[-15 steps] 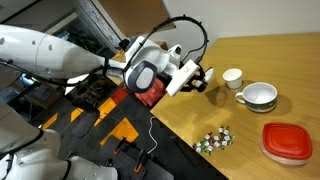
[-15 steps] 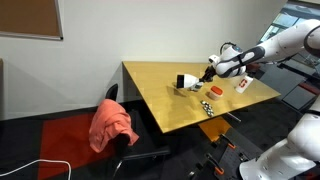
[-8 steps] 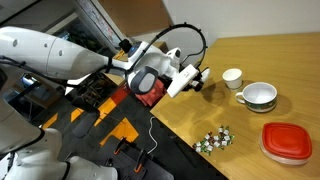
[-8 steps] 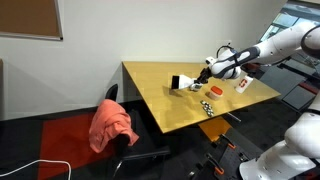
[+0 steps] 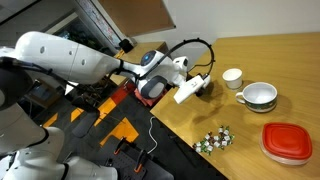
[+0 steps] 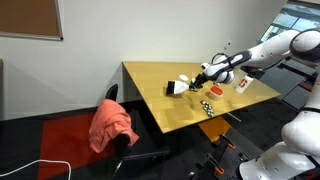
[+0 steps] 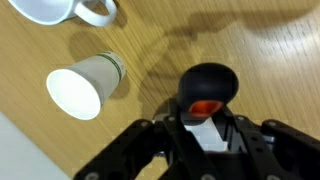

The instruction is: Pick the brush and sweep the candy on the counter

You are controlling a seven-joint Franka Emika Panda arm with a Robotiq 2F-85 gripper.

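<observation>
Currently gripper [image 7: 205,128] clamped on the brush [image 5: 189,91], held over the counter [image 5: 265,55] left of the white cup [image 5: 232,77], handle slanting down-left; candy [image 5: 213,140] lies well apart, nearer the near edge.

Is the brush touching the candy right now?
No, the brush is well apart from the candy, which lies near the counter front edge.

On the counter [image 5: 285,55] the cup [image 5: 231,77] sits beside the bowl [image 5: 259,96], the candy [image 5: 213,140] apart.
</observation>
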